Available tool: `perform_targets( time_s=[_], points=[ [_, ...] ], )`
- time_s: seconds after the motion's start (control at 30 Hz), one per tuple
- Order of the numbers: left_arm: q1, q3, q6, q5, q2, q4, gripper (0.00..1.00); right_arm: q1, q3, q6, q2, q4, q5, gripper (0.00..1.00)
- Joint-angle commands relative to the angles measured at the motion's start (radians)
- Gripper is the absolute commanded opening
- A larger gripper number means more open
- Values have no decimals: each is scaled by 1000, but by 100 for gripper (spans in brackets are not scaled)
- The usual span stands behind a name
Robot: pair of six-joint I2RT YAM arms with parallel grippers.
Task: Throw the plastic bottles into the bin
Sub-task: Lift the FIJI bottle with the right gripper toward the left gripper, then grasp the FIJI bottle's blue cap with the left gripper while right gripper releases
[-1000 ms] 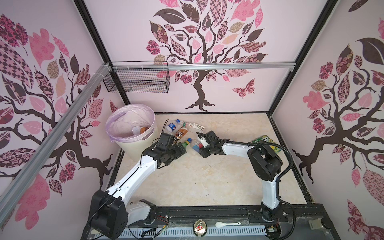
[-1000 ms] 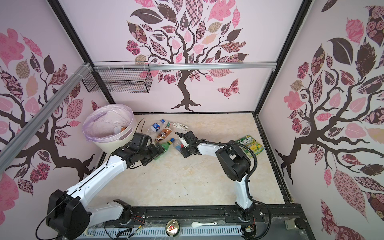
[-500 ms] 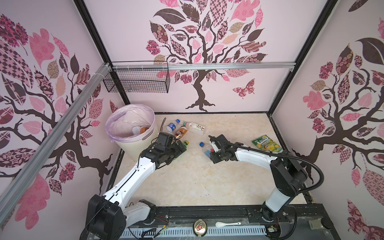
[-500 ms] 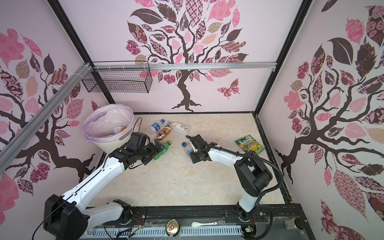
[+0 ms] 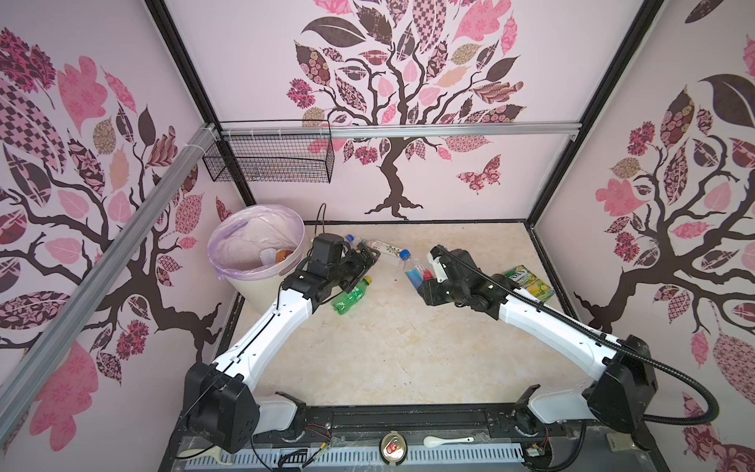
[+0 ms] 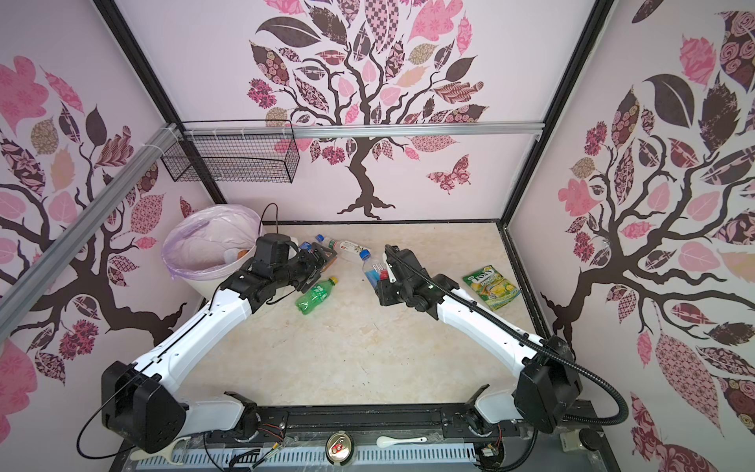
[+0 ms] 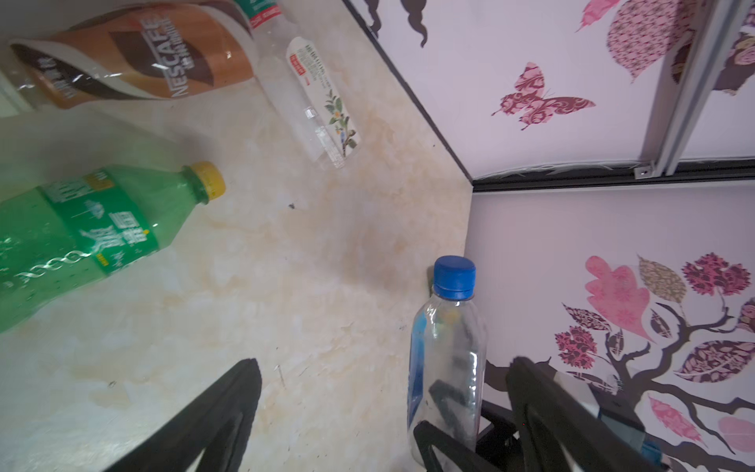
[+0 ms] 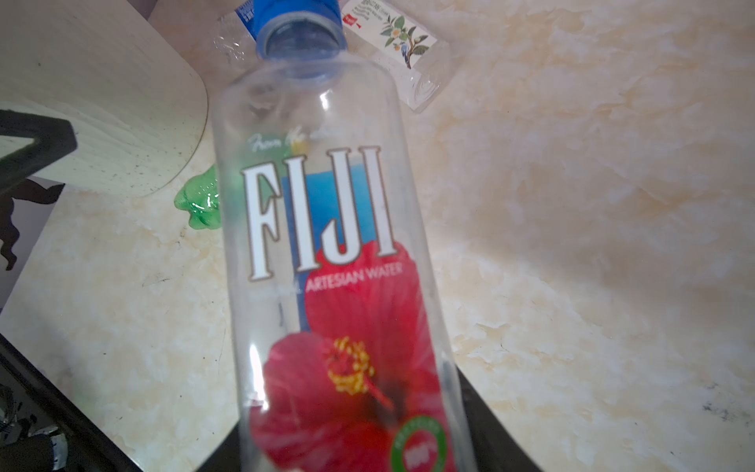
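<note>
Right wrist view: my right gripper (image 5: 423,280) clamps a clear, smooth water bottle (image 8: 327,253).
Blue cap (image 8: 300,20); my left gripper (image 5: 365,258) gapes wide.

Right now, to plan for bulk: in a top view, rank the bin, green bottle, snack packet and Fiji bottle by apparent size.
1. bin, by far the largest.
2. snack packet, clearly larger than the green bottle.
3. green bottle.
4. Fiji bottle shows smallest, though the right gripper hides part of it.
</note>
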Motion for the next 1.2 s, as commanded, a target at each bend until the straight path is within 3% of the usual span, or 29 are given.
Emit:
perform_targets(
  time_s=[0.0,0.17,0.47,0.93,1.17],
  points=[
    [-18,73,2,9,36,63,98,37,71,20,-31,-69,24,49],
    [-40,108,-7,10,81,98,97,80,158,35,1,-98,30,49],
    [-54,142,-17,12,136,136,83,138,225,39,47,-114,37,48],
    [-63,117,-14,-36,117,107,45,152,193,37,52,-68,39,48],
    [-63,112,-6,-38,121,94,34,152,192,20,71,-75,22,49]
  ],
)
